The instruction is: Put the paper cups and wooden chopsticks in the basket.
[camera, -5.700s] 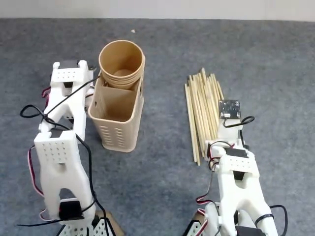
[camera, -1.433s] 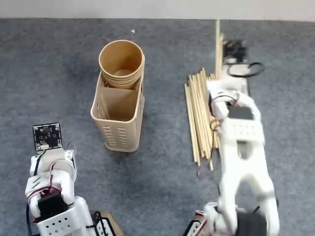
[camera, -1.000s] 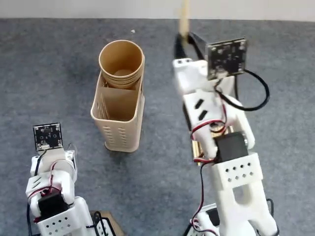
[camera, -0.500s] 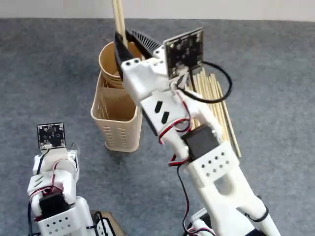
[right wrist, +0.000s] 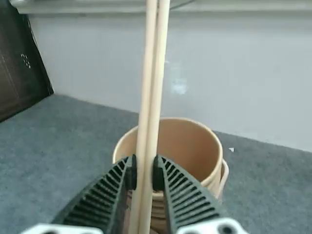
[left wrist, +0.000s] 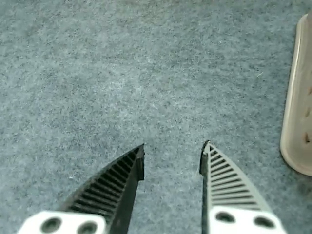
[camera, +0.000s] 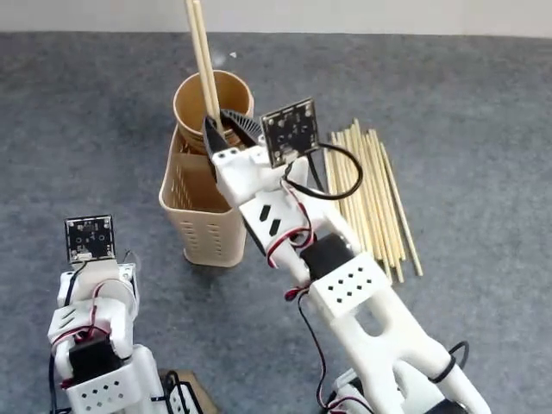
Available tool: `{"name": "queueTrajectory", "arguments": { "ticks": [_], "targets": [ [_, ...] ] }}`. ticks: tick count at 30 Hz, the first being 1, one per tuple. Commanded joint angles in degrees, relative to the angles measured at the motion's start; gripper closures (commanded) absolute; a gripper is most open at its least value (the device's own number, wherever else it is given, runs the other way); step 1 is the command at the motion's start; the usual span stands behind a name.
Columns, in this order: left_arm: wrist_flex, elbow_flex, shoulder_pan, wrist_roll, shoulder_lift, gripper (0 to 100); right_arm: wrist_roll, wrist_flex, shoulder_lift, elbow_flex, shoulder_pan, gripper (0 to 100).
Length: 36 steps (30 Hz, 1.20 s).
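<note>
My right gripper (camera: 221,132) (right wrist: 145,174) is shut on two wooden chopsticks (camera: 201,60) (right wrist: 152,78), held upright over the beige basket (camera: 200,233). A stack of paper cups (camera: 231,97) (right wrist: 195,142) stands in the basket's far compartment, just behind the chopsticks. Several more chopsticks (camera: 369,194) lie in a pile on the grey carpet to the basket's right. My left gripper (left wrist: 172,158) is open near the front left, low over bare carpet, with the basket's edge (left wrist: 297,122) off to one side.
The right arm (camera: 302,241) slants across from the front right to the basket. The left arm (camera: 90,302) is folded back at the front left corner. A pale wall (right wrist: 219,63) rises beyond the carpet's far edge.
The right arm picked up chopsticks from the pile and swung them left; since half a second ago it has lowered them toward the basket. The left arm withdrew earlier and now stays still.
</note>
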Motion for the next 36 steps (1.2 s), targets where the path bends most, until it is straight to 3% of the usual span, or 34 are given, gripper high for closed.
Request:
{"name": "queueTrajectory", "arguments": {
  "ticks": [1, 7, 10, 17, 22, 25, 32, 36],
  "targets": [
    [-0.97, -0.31, 0.84, -0.79, -0.31, 79, -0.53, -0.57, -0.75, 0.13, -0.75, 99.5],
    [-0.97, -0.31, 0.84, -0.79, -0.31, 79, -0.09, 1.19, -9.8, 6.02, -3.91, 99.4],
    [-0.97, -0.22, 0.84, -0.79, -0.31, 79, 5.01, 5.14, -15.52, 8.84, -5.49, 98.0],
    [-0.97, -0.22, 0.84, -0.79, -0.31, 79, 12.31, 7.87, -18.42, 13.23, -5.67, 78.6],
    [-0.97, 0.13, 0.84, -0.79, -0.31, 79, 12.57, 7.96, -18.51, 12.79, -3.74, 77.6],
    [-2.29, 0.57, 0.92, -0.79, -0.31, 79, 12.75, 8.75, -19.21, 9.19, 2.24, 77.8],
    [-2.2, 0.57, 0.92, -0.79, -0.31, 79, 23.82, 30.9, -23.96, -3.91, 28.53, 78.0],
    [-2.2, 0.57, 0.92, -0.79, -0.31, 79, 30.68, 30.46, -17.45, 5.14, 40.04, 90.6]
  ]
}}
